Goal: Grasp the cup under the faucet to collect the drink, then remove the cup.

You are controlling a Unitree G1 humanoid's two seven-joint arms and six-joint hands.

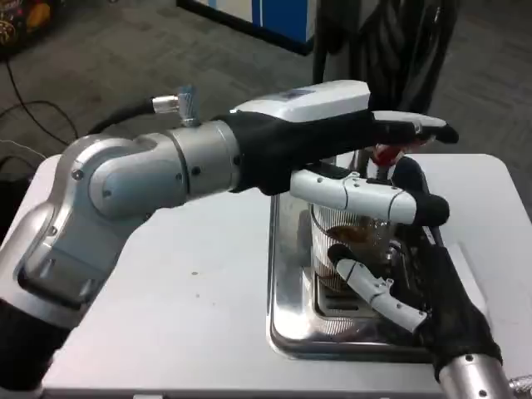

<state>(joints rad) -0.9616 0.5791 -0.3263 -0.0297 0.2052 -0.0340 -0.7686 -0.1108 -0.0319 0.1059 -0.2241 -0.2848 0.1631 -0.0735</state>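
Cup [353, 237] sitting on metal drip tray [287, 274] under faucet [384, 156], brown drink showing inside. Right hand [416, 291] wrapping cup from side, fingers curling round wall. Left hand [332, 133] reaching flat over faucet top, fingers extended; whether pressing lever, cannot tell. Advice: keeping cup upright and centred under spout, grip steady, waiting for flow to stop before drawing away across worktop [191, 274].
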